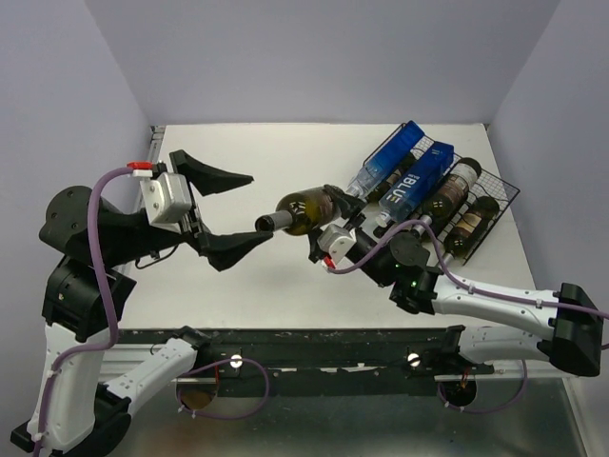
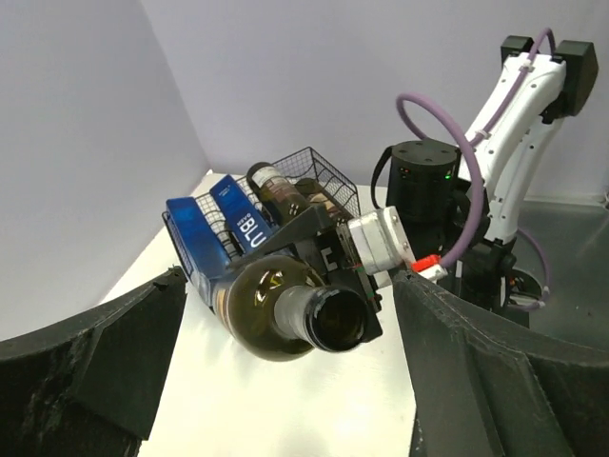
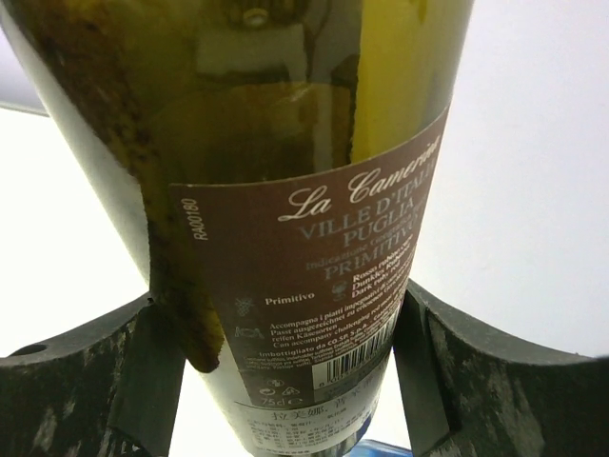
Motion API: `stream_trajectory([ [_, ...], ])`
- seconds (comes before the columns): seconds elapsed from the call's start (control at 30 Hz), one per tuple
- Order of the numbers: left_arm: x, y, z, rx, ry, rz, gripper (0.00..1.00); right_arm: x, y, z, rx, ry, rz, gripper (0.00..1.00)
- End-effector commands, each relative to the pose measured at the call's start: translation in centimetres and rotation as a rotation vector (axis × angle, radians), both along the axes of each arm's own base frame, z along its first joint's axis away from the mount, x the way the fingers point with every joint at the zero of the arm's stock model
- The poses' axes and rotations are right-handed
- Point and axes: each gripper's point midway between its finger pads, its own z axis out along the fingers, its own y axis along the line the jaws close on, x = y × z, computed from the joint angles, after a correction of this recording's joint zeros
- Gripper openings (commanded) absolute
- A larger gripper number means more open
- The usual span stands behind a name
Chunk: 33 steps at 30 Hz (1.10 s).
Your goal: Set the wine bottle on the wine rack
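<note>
Two blue-labelled bottles (image 1: 407,164) lie just beyond the right claw (image 1: 328,217), to its right. Two dark bottles (image 1: 459,205) lie farther right. A white worktop (image 1: 257,167) spreads beneath the claw, with pale walls (image 1: 314,57) behind.

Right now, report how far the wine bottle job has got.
Done: several bottles already lie in the wine rack. In hand: the right jaws grip the wine bottle by its body, off the table and short of the rack; the left jaws stand wide open beside its mouth, holding nothing. Left: carry it over and lay it in a cradle.
</note>
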Motion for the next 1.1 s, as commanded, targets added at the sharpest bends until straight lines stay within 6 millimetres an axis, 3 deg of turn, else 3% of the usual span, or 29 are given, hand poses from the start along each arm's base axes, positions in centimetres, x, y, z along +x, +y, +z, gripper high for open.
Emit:
stream_trajectory([
  [0.0, 1.3, 0.6, 1.0, -0.052, 0.072, 0.098, 0.99, 0.6, -4.0, 6.1, 0.038, -0.266, -0.188, 0.01],
  [0.2, 2.8, 0.2, -2.0, -0.004, 0.267, 0.132, 0.99, 1.0, -5.0, 6.7, -0.132, -0.407, -0.290, 0.01],
  [0.43, 4.1, -0.5, -9.5, 0.219, 0.520, 0.131, 0.96, 1.7, -5.0, 6.5, -0.346, -0.512, -0.354, 0.01],
  [0.57, 4.7, -0.5, -12.6, 0.316, 0.601, 0.134, 0.93, 1.9, -4.8, 6.4, -0.408, -0.542, -0.362, 0.01],
  [0.93, 5.4, -0.4, -17.0, 0.448, 0.724, 0.160, 0.87, 2.6, -4.3, 6.5, -0.432, -0.551, -0.400, 0.01],
  [1.0, 5.9, -0.5, -17.6, 0.465, 0.740, 0.174, 0.81, 2.7, -4.2, 6.6, -0.420, -0.550, -0.401, 0.01],
  [1.07, 6.4, -0.7, -17.8, 0.468, 0.761, 0.189, 0.67, 2.8, -4.1, 6.7, -0.407, -0.543, -0.403, 0.01],
])
